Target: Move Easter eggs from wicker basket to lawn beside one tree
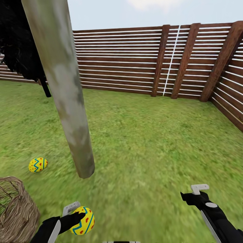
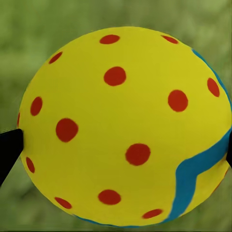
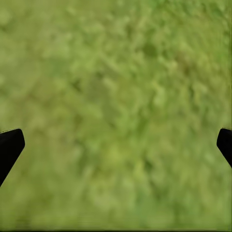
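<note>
Your left gripper (image 1: 76,216) holds egg (image 1: 82,220), bottom of frame. Your right gripper (image 3: 116,140) wide apart over lawn (image 1: 152,145). Second egg (image 1: 37,164) left of tree (image 1: 67,101).

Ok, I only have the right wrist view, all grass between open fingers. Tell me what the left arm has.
Observer: The left gripper is shut on a yellow egg with blue zigzag bands and red dots, held above the lawn.
Operator: Report the other eggs.
Observer: A second painted yellow egg lies on the grass, left of the pale grey-green tree trunk.
Operator: Locate the basket.
Observer: The brown woven wicker basket sits at the head view's lower left, beside the left arm. I cannot tell whether an egg is inside.
</note>
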